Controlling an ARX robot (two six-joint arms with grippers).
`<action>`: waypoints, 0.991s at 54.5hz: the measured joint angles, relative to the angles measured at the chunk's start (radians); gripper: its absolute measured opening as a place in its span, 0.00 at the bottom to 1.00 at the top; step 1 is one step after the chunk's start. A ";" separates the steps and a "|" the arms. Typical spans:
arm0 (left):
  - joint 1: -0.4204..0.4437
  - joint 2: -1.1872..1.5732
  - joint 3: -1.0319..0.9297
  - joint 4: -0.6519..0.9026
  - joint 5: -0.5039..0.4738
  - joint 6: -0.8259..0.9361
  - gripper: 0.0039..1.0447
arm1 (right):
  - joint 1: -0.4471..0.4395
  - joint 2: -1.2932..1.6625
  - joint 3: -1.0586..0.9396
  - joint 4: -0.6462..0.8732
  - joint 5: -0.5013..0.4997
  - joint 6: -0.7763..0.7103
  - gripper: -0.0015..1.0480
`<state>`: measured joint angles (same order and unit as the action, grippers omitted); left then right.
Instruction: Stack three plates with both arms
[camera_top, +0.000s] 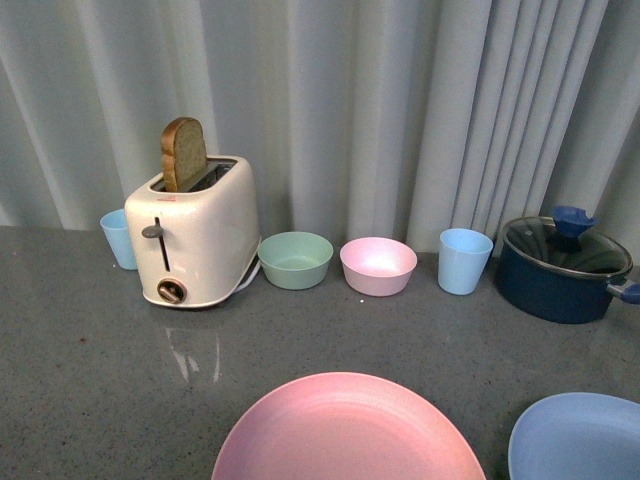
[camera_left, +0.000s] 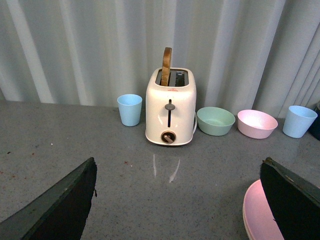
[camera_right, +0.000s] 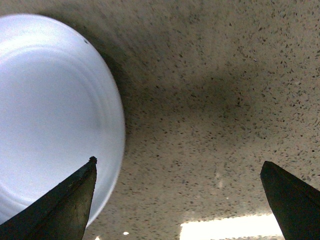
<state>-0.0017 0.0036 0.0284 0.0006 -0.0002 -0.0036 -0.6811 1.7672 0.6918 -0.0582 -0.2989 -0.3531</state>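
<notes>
A large pink plate (camera_top: 347, 430) lies on the grey counter at the front edge of the front view. A light blue plate (camera_top: 578, 438) lies to its right, cut off by the frame. Neither arm shows in the front view. My left gripper (camera_left: 178, 205) is open above bare counter, and the pink plate's rim (camera_left: 256, 212) shows just inside one dark finger (camera_left: 295, 200). My right gripper (camera_right: 177, 200) is open, pointing down at the counter. The light blue plate (camera_right: 50, 115) lies beside one of its fingers (camera_right: 60, 207), with nothing between the jaws. Only two plates show.
Along the curtain at the back stand a blue cup (camera_top: 119, 238), a cream toaster (camera_top: 195, 232) with a slice of bread, a mint-green bowl (camera_top: 295, 260), a pink bowl (camera_top: 378, 266), another blue cup (camera_top: 464, 260) and a dark blue lidded pot (camera_top: 565, 268).
</notes>
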 joint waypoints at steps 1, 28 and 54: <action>0.000 0.000 0.000 0.000 0.000 0.000 0.94 | 0.007 0.013 0.006 0.002 0.002 0.000 0.93; 0.000 0.000 0.000 0.000 0.000 0.000 0.94 | 0.214 0.195 0.098 0.086 0.035 0.168 0.93; 0.000 0.000 0.000 0.000 0.000 0.000 0.94 | 0.224 0.262 0.106 0.126 0.037 0.209 0.75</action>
<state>-0.0017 0.0032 0.0284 0.0006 -0.0002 -0.0036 -0.4576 2.0289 0.7979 0.0673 -0.2623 -0.1440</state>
